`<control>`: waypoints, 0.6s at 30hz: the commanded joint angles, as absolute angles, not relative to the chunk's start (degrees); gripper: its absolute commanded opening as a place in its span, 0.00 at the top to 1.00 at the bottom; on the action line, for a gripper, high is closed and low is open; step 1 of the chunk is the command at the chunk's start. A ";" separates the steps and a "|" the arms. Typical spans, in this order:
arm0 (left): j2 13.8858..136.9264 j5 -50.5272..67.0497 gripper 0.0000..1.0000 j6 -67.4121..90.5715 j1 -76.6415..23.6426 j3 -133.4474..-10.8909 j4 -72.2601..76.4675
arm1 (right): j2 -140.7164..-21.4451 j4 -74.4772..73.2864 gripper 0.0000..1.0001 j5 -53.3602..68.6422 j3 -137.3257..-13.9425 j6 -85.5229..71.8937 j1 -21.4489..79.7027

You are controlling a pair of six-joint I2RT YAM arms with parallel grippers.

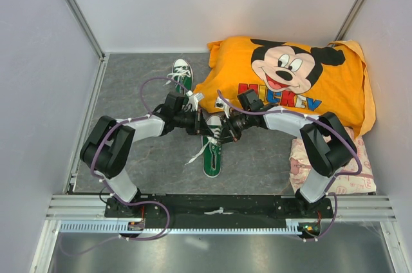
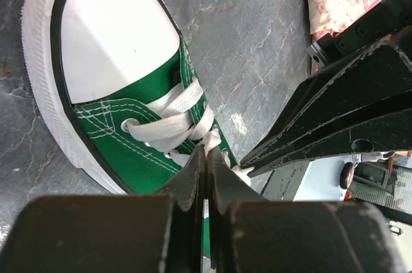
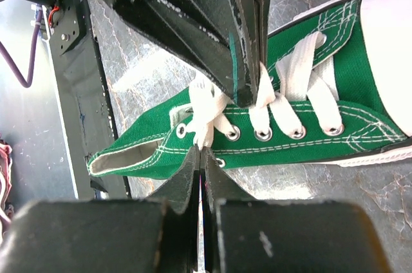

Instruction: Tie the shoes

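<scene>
1. The step in hand is judged to be the start of the knot on the nearer shoe (image 1: 212, 157). This shoe lies about the middle of the tabletop (image 1: 141, 86), with its heel opening turned to the near edge and its toe cap under the two arms.
2. The left hand (image 2: 205, 157) is seen clenched over the eyelet rows. A white sliver between its fingers suggests that a strand of the laces (image 3: 205, 102) is pinched there.
3. The right hand (image 3: 200, 156) is likewise clenched at the top eyelets, where a bunch of lace runs straight into its closed tips. It is taken to be grasping that strand.
4. The two hands are held close together above the tongue, almost touching. No loop, bow or finished knot is shown, and one loose lace end is seen trailing off the shoe's left side onto the tabletop.
5. The task is therefore judged to be at an early stage. The second shoe (image 1: 182, 70) lies nearer the far edge, left of the middle and just beside the orange pillow (image 1: 290, 80), and its laces appear loose and untended.
6. The next move is judged to call for the two strands to be drawn apart and crossed. Both pinches must be kept firm, and the pull must be kept low and even so that the light shoe is not lifted or dragged.
</scene>
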State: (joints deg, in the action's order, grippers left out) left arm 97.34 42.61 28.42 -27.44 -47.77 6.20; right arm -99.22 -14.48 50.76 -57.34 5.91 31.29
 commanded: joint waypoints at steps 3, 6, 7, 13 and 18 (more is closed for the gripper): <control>94.14 43.33 0.98 26.63 -25.85 -48.08 8.43 | -97.30 -16.34 1.00 51.68 -57.66 8.43 31.38; 92.64 42.01 0.98 25.49 -25.23 -47.64 8.70 | -97.12 -17.57 1.00 51.59 -57.48 9.49 31.46; 92.38 41.66 0.98 24.97 -25.14 -47.55 8.70 | -96.95 -17.84 1.00 51.50 -57.39 9.75 31.46; 91.76 40.52 0.99 22.50 -24.96 -47.72 8.70 | -96.24 -19.60 1.00 51.24 -56.60 11.77 31.38; 91.58 39.11 0.99 20.74 -24.00 -47.55 8.53 | -94.83 -21.35 1.00 50.54 -55.38 13.88 31.46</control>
State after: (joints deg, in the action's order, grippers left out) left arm 93.97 41.80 24.73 -25.39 -47.42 6.22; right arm -97.58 -19.05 50.50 -56.95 10.52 31.29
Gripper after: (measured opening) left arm 0.029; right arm 0.007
